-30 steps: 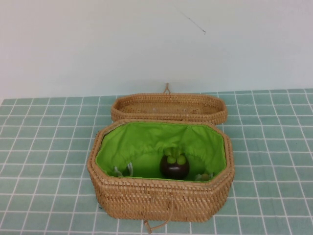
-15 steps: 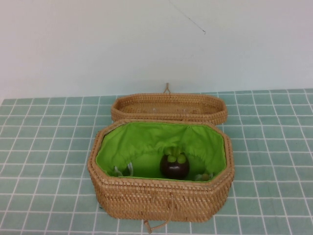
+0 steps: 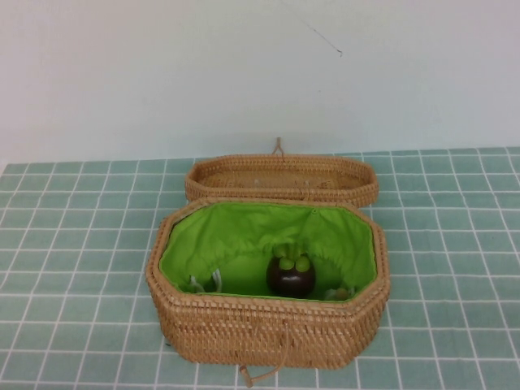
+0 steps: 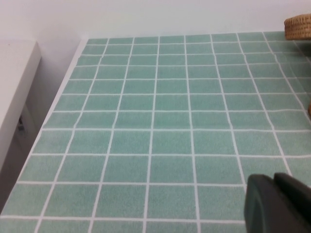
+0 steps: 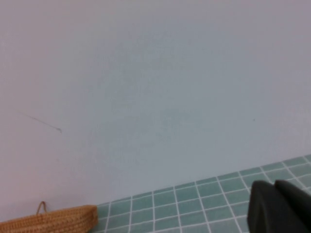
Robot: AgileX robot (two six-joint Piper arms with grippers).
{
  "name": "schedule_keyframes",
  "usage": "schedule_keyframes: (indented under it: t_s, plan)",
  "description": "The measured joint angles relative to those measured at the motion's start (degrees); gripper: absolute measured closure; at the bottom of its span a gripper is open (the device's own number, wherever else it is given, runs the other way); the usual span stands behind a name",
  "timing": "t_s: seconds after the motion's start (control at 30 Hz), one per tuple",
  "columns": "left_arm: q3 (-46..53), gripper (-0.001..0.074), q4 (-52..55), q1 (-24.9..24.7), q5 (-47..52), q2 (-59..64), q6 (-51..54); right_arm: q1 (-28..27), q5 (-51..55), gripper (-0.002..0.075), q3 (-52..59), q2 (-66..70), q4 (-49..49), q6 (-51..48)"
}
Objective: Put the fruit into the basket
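The wicker basket (image 3: 268,325) stands open in the middle of the tiled table, its green lining showing. Its lid (image 3: 281,179) lies flat behind it. The dark maroon fruit (image 3: 291,277) with light green leaves sits inside the basket, near the front wall. Neither gripper shows in the high view. My left gripper (image 4: 277,204) is shut and empty, over bare tiles to the left of the basket. My right gripper (image 5: 277,206) is shut and empty, raised and facing the back wall, with the lid's edge (image 5: 53,219) off to one side.
A white ledge (image 4: 12,92) runs beside the table's left edge. Small pale and dark items (image 3: 203,283) lie in the basket's front left corner, and another (image 3: 337,292) at the front right. A loop clasp (image 3: 258,375) hangs at the basket's front.
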Motion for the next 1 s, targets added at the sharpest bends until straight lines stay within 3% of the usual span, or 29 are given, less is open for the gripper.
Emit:
schedule_keyframes:
  t_s: [0.2, 0.33, 0.77, 1.0]
  plan:
    - [0.0, 0.0736, 0.0, 0.0, 0.0, 0.0, 0.0, 2.6, -11.8, 0.0727, 11.8, 0.0, 0.0, 0.0]
    - [0.0, 0.0736, 0.0, 0.0, 0.0, 0.0, 0.0, 5.2, -12.8, 0.0727, 11.4, 0.0, -3.3, -2.5]
    - [0.0, 0.0737, 0.0, 0.0, 0.0, 0.0, 0.0, 6.5, 7.4, 0.0727, 11.6, 0.0, -8.2, -10.7]
    - [0.0, 0.0737, 0.0, 0.0, 0.0, 0.0, 0.0, 6.5, 8.4, 0.0727, 11.6, 0.0, -8.3, -10.7]
